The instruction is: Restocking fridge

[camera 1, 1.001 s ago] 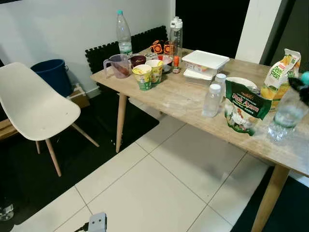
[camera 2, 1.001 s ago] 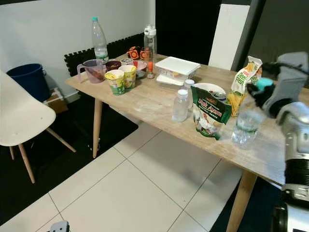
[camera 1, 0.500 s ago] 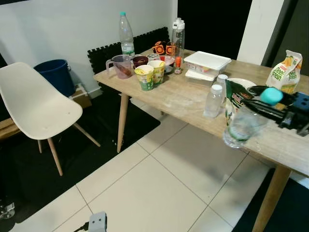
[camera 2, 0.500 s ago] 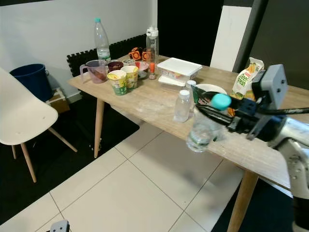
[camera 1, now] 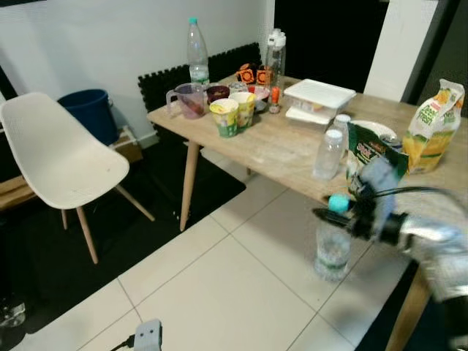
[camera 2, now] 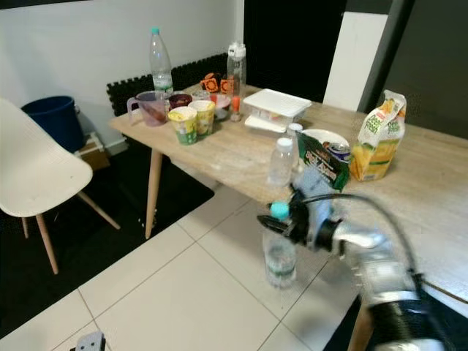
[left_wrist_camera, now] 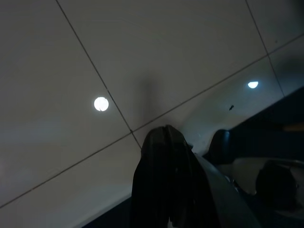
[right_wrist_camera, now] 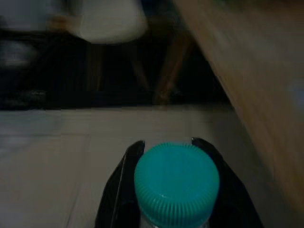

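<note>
A clear plastic water bottle with a teal cap hangs upright in the air over the white tiled floor, just off the near edge of the wooden table and lower than its top. The right tool grips it by the neck just under the cap, its two black fingers closed on either side of the neck, and the silver right arm reaches in from the right; the arm and tool are blurred. On the table nearest the bottle stand a green snack pouch and two small clear bottles with white caps, with a yellow and green bag further right. Behind them lies a white lidded container. At the far end of the table are two printed cups, a clear measuring jug, a tall water bottle and a clear flask. A white chair stands on the dark mat to the left, with a blue bucket by the wall behind it. The left tool hangs dark above the floor tiles, and I cannot tell whether its fingers are open or closed.
</note>
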Controlling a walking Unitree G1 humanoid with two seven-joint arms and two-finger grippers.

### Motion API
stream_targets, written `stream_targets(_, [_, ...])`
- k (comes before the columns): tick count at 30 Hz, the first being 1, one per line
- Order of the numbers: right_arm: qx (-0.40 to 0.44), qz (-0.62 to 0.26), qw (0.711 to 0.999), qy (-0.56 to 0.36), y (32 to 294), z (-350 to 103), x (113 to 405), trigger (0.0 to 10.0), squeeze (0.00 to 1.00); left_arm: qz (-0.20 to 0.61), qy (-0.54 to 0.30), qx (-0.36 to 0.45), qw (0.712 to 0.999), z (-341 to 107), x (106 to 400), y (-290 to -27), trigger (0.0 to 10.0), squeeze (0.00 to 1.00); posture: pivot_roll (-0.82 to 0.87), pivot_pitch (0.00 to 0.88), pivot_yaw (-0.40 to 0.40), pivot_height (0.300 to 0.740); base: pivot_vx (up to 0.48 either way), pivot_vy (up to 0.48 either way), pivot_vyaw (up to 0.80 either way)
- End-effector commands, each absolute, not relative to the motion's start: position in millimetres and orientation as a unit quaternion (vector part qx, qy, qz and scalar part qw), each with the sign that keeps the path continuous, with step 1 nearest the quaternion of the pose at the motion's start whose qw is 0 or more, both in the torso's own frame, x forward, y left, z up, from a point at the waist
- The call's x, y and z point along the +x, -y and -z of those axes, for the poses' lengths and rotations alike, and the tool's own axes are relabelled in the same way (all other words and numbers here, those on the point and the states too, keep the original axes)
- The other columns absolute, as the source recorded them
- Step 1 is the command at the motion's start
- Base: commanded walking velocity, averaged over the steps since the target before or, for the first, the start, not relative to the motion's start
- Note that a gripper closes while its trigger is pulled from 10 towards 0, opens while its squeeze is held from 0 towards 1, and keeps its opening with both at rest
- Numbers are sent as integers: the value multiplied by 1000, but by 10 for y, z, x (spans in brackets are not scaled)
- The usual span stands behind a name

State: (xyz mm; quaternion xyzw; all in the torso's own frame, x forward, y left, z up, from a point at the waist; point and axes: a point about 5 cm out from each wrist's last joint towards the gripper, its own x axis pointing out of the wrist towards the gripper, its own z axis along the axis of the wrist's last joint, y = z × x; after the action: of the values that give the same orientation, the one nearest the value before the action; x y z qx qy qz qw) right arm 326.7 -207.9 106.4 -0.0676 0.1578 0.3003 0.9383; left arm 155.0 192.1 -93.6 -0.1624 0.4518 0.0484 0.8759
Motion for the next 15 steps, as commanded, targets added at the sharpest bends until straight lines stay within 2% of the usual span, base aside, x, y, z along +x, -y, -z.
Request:
stream_targets(1, [-63,-251,949,-182,2149,-868,3255,10000,0,-52,-462,-159,871,956,1505,-1930,10000,0,-81,0,45,740,0,0,0])
stream_targets(5, [-21,-190,956,-221,2184,-531,3133,10000,0,-55,-464,-157,870,959,1498,-1932,10000,0,-81,0,51,740,0,0,0])
stream_targets(7, [-25,-134,954,-269,2247,-213,2934,10000,0,-59,-466,-157,869,963,1490,-1937,10000,0,-81,0,51,740,0,0,0])
stream_targets(11, [-43,-109,949,-292,2291,-80,2828,10000,0,-60,-467,-157,868,965,1487,-1940,10000,0,-81,0,51,740,0,0,0])
stream_targets(12, [-28,-61,949,-308,2377,42,2706,10000,0,-62,-467,-157,868,965,1485,-1944,10000,0,-81,0,51,740,0,0,0])
stream_targets(14, [1,36,926,-375,2540,377,2292,10000,0,-67,-469,-156,867,968,1478,-1954,10000,0,-82,0,51,740,0,0,0])
stream_targets(15, [1,36,926,-375,2540,377,2292,10000,0,-67,-469,-156,867,968,1478,-1954,10000,0,-82,0,51,740,0,0,0])
